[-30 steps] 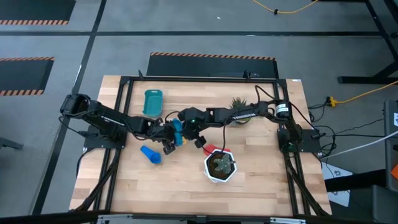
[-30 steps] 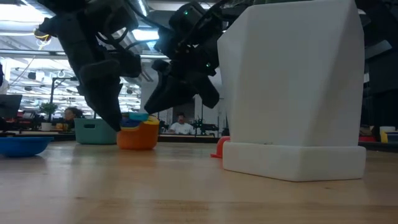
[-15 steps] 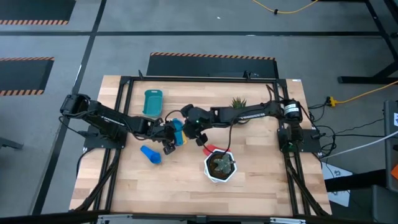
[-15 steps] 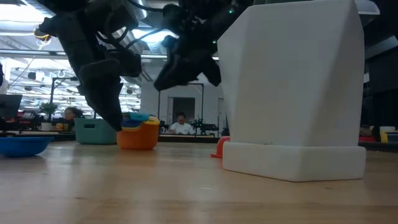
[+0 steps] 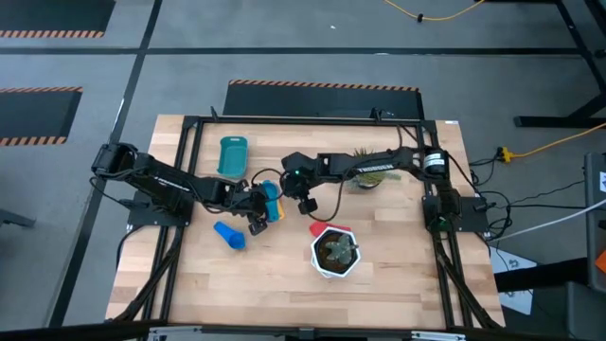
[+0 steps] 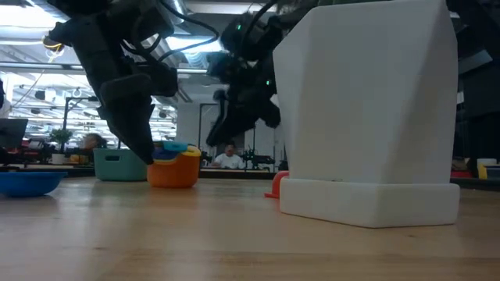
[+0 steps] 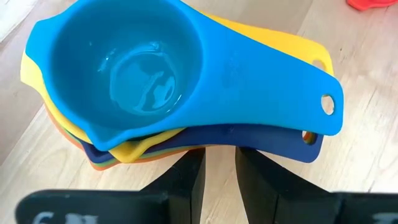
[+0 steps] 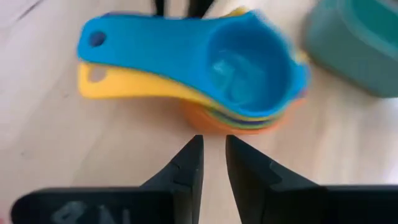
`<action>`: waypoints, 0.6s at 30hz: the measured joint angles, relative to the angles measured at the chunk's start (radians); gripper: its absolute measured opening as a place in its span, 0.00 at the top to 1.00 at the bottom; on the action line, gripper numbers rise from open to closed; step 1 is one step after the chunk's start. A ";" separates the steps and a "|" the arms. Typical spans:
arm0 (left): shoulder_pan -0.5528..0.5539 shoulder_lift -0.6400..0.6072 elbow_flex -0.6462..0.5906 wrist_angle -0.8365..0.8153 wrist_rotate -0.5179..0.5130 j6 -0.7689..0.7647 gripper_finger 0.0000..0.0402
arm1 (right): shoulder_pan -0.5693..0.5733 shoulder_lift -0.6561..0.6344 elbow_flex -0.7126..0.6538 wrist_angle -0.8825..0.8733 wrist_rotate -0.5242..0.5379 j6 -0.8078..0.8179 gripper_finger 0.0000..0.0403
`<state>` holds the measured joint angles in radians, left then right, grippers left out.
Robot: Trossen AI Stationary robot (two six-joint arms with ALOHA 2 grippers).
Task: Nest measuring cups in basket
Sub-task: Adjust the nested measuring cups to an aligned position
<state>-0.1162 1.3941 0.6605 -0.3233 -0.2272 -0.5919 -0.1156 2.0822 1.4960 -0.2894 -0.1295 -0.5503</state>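
The red cup is mostly hidden behind the white plant pot in the low view. The basket is cut off by the right wrist view's edge, and the stacked cups mostly hide their lower ones.

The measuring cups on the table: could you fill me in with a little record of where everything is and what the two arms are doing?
nested stack: light blue cup on top, yellow, dark blue and orange cups under it, mid-table
loose blue cup: lying alone, nearer the front edge than the stack
red cup: beside the white plant pot
basket: teal, apart from the stack, no cup seen in it
left gripper: at the stack, fingers nearly together
right gripper: raised just past the stack, holding nothing, fingers nearly together
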 joint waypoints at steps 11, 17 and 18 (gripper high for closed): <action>0.000 0.000 0.000 0.003 0.000 0.000 0.80 | 0.041 0.082 0.000 0.106 -0.032 -0.004 0.82; -0.001 0.000 0.000 0.002 0.000 0.000 0.80 | 0.075 0.083 0.000 0.140 -0.033 -0.005 0.82; -0.001 0.000 0.000 0.002 0.000 0.000 0.80 | 0.079 0.084 0.000 0.146 -0.032 -0.006 0.82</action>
<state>-0.1169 1.3941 0.6605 -0.3218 -0.2272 -0.5919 -0.0365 2.1658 1.4960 -0.1435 -0.1617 -0.5561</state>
